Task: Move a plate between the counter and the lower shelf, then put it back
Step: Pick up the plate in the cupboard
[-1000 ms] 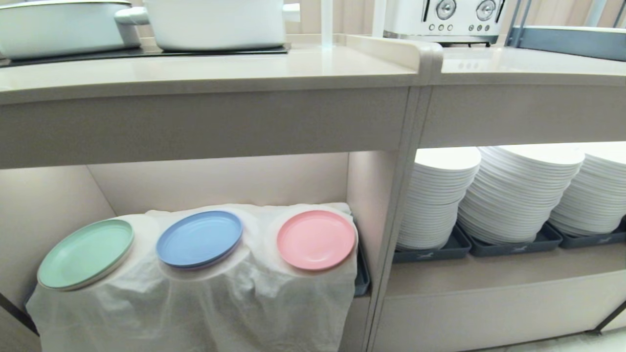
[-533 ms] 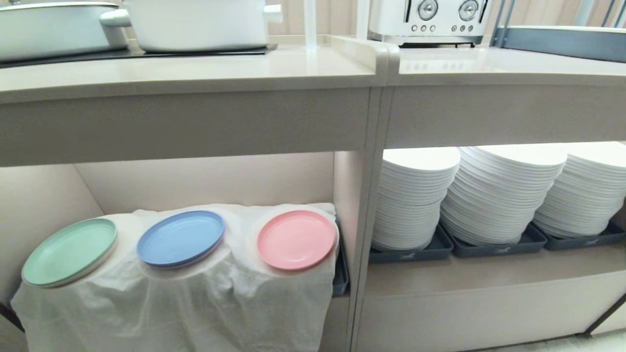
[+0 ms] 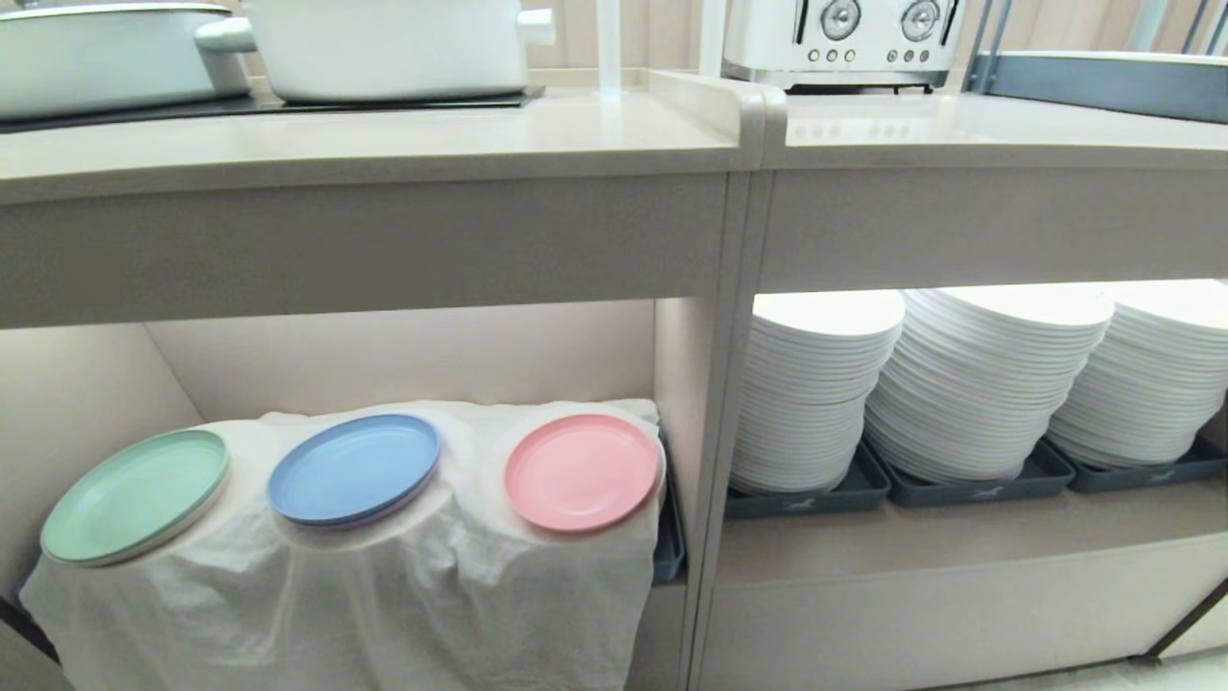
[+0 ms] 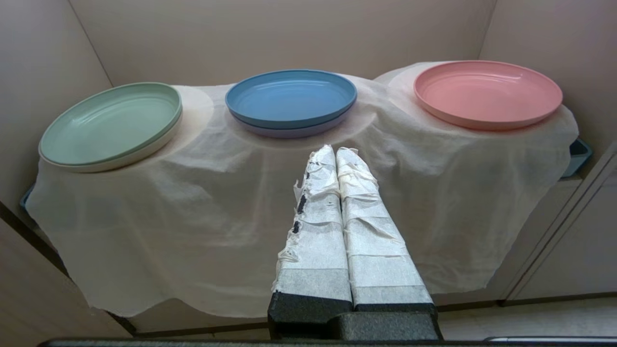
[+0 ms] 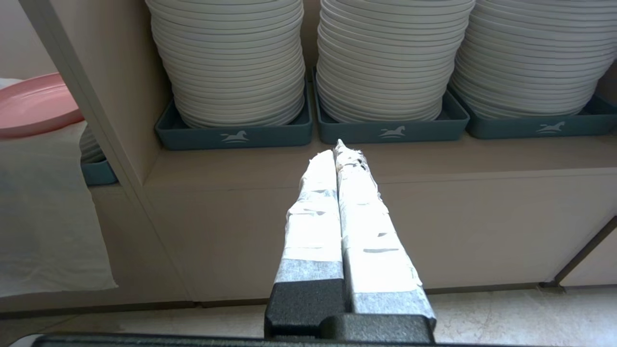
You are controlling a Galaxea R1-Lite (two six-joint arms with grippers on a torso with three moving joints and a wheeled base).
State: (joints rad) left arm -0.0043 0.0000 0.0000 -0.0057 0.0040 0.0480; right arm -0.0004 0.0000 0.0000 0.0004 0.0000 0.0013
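The pink plate (image 3: 581,471) (image 4: 487,93) (image 5: 33,103) lies flat on the white cloth (image 3: 384,585) that drapes the lower shelf, at its right end beside the dividing wall. The beige counter (image 3: 384,144) runs above it. My left gripper (image 4: 336,150) is shut and empty, held in front of the cloth below the blue plate (image 4: 291,98), well short of the pink plate. My right gripper (image 5: 338,149) is shut and empty too, pointing at the neighbouring compartment. Neither arm shows in the head view.
A mint-green plate (image 3: 134,495) and the blue plate (image 3: 354,468) share the cloth. Stacks of white plates (image 3: 988,379) in dark trays (image 5: 390,130) fill the right compartment. White pots (image 3: 384,43) and a toaster (image 3: 839,38) stand on the counter.
The whole head view shifted left between one second and half a second ago, so the camera moved right; since then it holds still. Plates stay in place.
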